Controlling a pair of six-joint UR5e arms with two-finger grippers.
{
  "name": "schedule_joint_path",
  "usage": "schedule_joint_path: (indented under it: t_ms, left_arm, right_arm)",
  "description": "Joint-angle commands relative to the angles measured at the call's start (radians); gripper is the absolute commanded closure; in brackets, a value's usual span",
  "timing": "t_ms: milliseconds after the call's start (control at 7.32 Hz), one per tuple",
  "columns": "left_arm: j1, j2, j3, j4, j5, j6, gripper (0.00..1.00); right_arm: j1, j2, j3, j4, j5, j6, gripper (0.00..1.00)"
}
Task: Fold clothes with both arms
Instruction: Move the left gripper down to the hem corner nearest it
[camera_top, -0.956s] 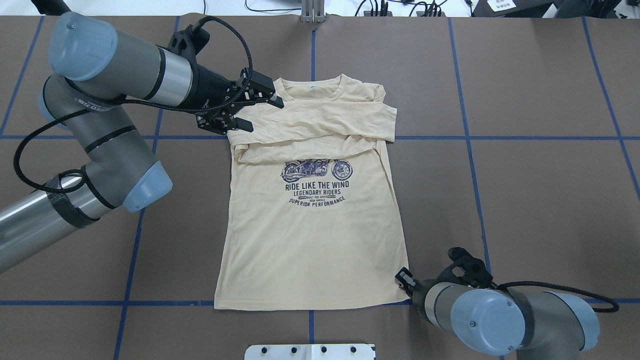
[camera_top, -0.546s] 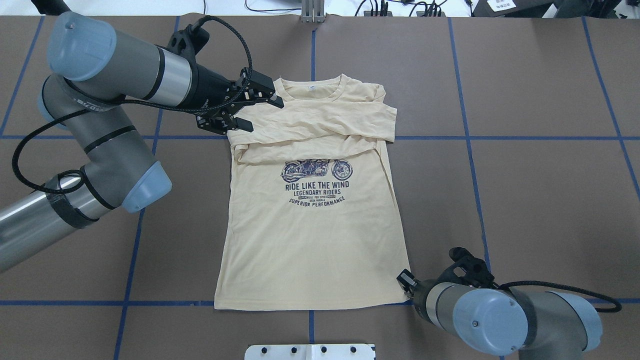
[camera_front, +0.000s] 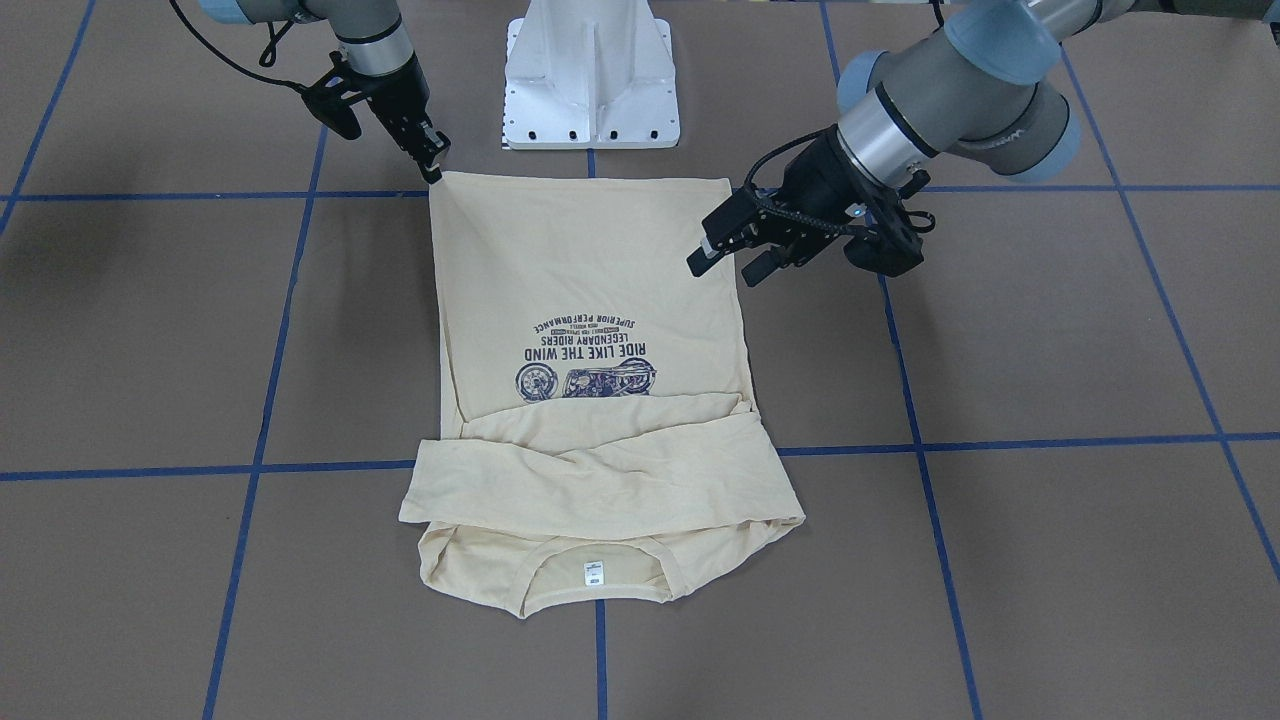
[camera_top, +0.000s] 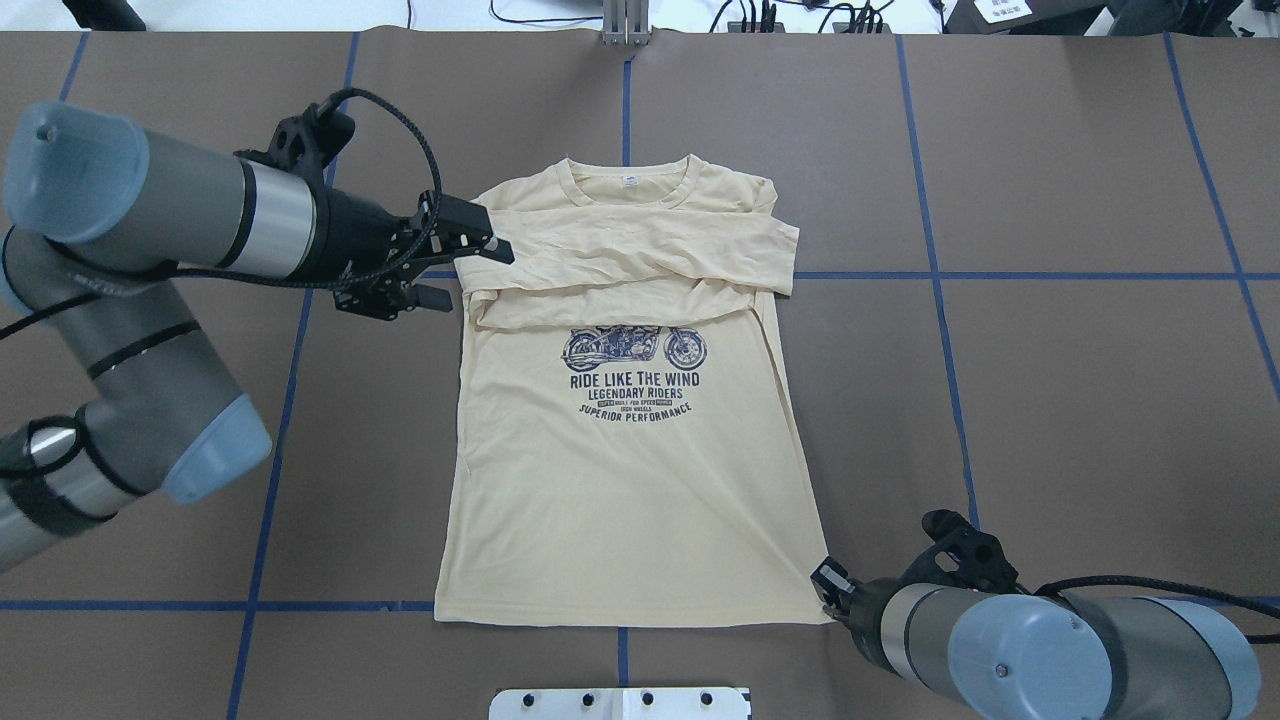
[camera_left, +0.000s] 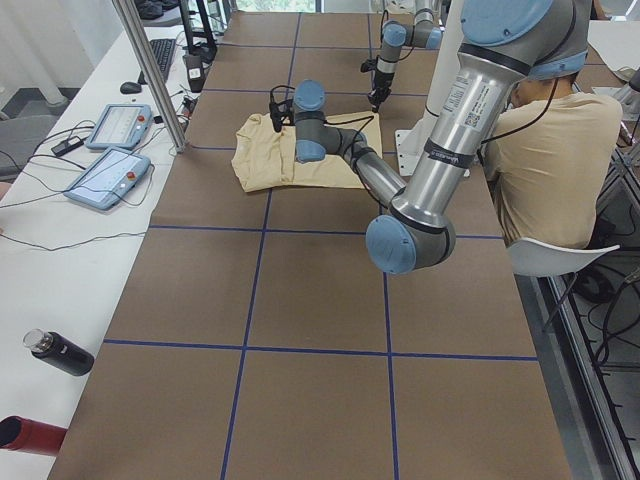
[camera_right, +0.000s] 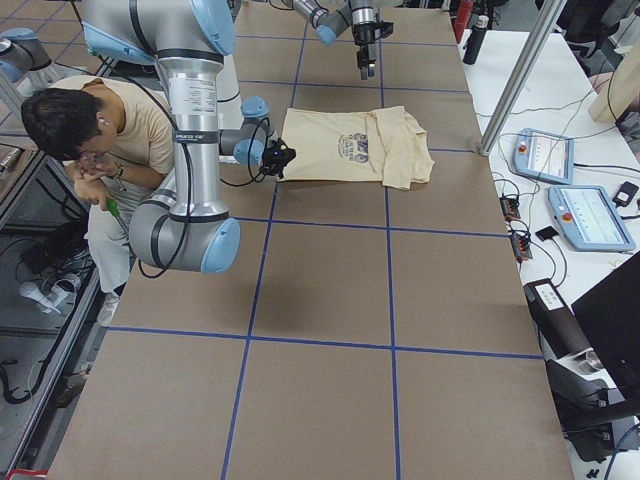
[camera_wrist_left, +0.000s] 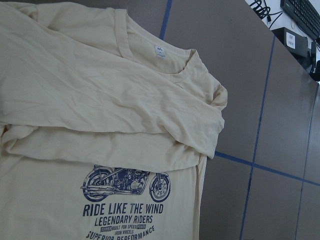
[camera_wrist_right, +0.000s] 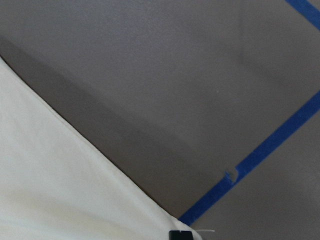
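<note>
Shirt position first: the cream long-sleeved T-shirt (camera_top: 620, 470) lies flat and print up on the brown table (camera_top: 1050, 400). Its long axis runs straight away from the robot, with the hem (camera_top: 630, 618) at the robot's side and the collar (camera_top: 628, 188) at the far end. Both sleeves (camera_top: 640, 265) are folded across the chest, just above the motorcycle print (camera_top: 634, 348).

Your left gripper (camera_top: 472, 274) hovers just beside the shirt's left edge, level with the sleeves, its jaws spread wide and empty. Your right gripper (camera_front: 433, 170) points down at the hem's right corner, its tip touching the cloth. It has closed on that corner.

So the two grippers sit at diagonally opposite ends of the garment. If the next fold brings hem to collar, as seems likely, the right gripper is well placed. The left gripper must travel along the shirt's left edge, towards the robot, to reach the other hem corner. Keep both grips level across the hem so the thin fabric lifts without skewing.
</note>
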Motion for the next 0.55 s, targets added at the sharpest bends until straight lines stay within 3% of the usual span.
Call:
schedule_joint_path:
  t_ms: [0, 137, 273, 410]
  left_arm:
    - [0.200, 0.143, -0.195, 0.285, 0.257, 0.001, 0.07]
    - [0.332, 0.145, -0.231, 0.426, 0.371, -0.018, 0.06]
    - [0.441, 0.146, -0.229, 0.460, 0.446, -0.109, 0.07]
    - [0.504, 0.153, -0.228, 0.469, 0.465, -0.146, 0.07]
  right_arm:
    - [-0.047, -0.019, 0.030, 0.001, 0.002, 0.013, 1.00]
    - [-0.062, -0.022, 0.033, 0.001, 0.001, 0.013, 1.00]
    - [-0.069, -0.027, 0.033, 0.001, -0.002, 0.013, 1.00]
    - [-0.067, -0.027, 0.034, 0.000, -0.004, 0.013, 1.00]
